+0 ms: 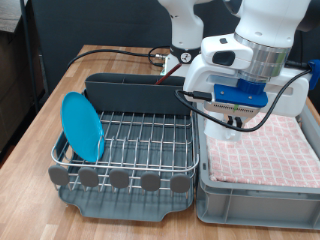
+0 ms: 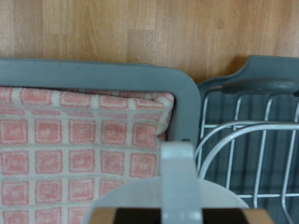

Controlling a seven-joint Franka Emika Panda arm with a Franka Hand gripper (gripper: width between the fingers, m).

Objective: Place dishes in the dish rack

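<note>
1. Grey bin: nearest the exterior camera, at the desk's near right corner; holds a pink checked cloth laid flat across its top. In the wrist view the bin's rounded rim runs just beside the rack wires.
2. Dish rack: silver wire grid on a dark grey tray, along the desk's near edge, touching or just beside the bin. A long grey utensil trough runs across its far side.
3. Light-blue plate: already standing on edge, slightly tilted, in the wires at the rack's left end. This item reads as placed.
4. Gripper: hangs above the far part of the cloth, close to the seam between bin and rack. In the wrist view a pale rounded object fills the bottom of the frame beneath the hand; it is the white cup, gripped between the nearly closed jaws.
5. Wooden spoon: its handle sticks up out of the utensil trough in the exterior view.
6. Wooden desk: bare boards show at the far left corner.
7. Handling note, as judgement: any carry towards the rack should clear the bin rim and top wire, keep the item upright, and stay away from the plate.
</note>
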